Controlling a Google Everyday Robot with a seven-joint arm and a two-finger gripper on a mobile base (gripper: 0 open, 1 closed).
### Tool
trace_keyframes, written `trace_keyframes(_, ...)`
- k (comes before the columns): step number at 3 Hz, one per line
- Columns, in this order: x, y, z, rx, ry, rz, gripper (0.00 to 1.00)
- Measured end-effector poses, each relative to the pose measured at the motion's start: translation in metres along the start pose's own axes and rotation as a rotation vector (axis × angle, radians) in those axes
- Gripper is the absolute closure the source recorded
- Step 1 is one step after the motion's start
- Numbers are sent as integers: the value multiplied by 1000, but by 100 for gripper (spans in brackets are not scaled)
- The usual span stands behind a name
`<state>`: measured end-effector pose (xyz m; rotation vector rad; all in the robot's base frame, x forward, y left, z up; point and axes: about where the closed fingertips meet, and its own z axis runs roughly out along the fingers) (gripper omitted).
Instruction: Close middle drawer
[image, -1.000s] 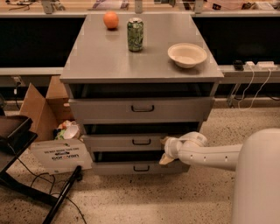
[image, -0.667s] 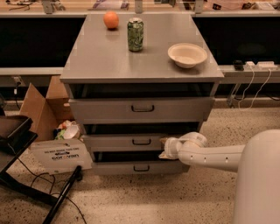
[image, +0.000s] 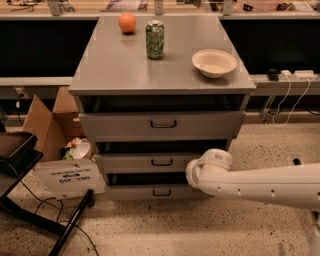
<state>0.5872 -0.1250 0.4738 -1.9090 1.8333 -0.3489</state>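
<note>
The grey cabinet (image: 115, 65) has three drawers. The middle drawer (image: 145, 163) has a low front panel and a small dark handle (image: 161, 162). A dark gap shows above its front. The taller top drawer (image: 160, 125) is above it and the lowest drawer (image: 150, 192) is below. My gripper (image: 191, 172) is at the end of the white arm (image: 260, 185), which reaches in from the right. It is at the right part of the middle drawer's front, level with its lower edge. The arm's end hides that part of the drawer.
On the cabinet top stand an orange (image: 127, 22), a green can (image: 155, 39) and a white bowl (image: 214, 62). A cardboard box (image: 45, 125) with a white front (image: 70, 177) and a black stand with cables (image: 30, 210) are left of the cabinet. Cables (image: 290, 107) hang at the right.
The gripper has stayed at the right of the middle drawer's front. The bulky white part of the arm at the lower right now takes up less of the view.
</note>
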Motion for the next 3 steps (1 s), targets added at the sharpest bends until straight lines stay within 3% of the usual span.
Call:
trace_keyframes(1, -12, 43, -62, -96, 138, -89, 100)
trace_keyframes(2, -2, 82, -159, -191, 345, -145, 100)
trace_keyframes(3, 10, 94, -223, -196, 487, -44, 100)
